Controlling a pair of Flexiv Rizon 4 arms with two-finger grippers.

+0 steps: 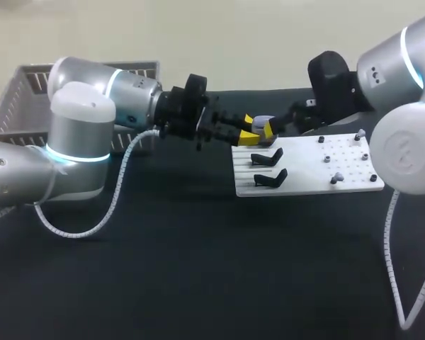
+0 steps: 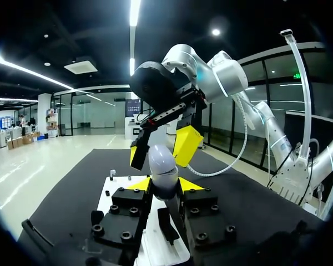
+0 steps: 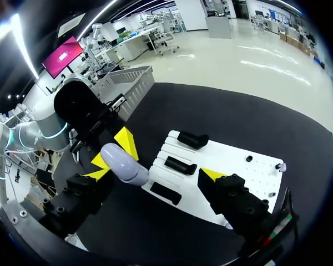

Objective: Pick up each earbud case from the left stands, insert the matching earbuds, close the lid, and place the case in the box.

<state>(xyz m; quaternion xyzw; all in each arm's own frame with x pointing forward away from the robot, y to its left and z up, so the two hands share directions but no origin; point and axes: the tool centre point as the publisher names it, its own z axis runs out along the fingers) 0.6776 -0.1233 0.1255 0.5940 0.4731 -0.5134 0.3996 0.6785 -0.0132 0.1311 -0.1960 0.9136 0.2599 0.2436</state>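
A lavender earbud case (image 1: 263, 121) is held above the back left corner of the white board (image 1: 304, 185), with my left gripper (image 1: 251, 128) shut on it. In the left wrist view the case (image 2: 164, 169) stands upright between my own yellow tips. My right gripper (image 2: 161, 151) slants down to it from the right, open, its tips either side of the case's top without touching. The right wrist view has the case (image 3: 125, 163) close to one finger of my wide-open right gripper (image 3: 155, 173). Black stands (image 1: 268, 156) line the board's left side. Small earbuds (image 1: 338, 177) sit on its right side.
A grey mesh basket (image 1: 28, 99) stands at the table's back left, behind my left arm. The board lies right of centre on the black tabletop (image 1: 198, 269), which is bare at the front. A white cable (image 1: 92, 227) hangs from my left arm.
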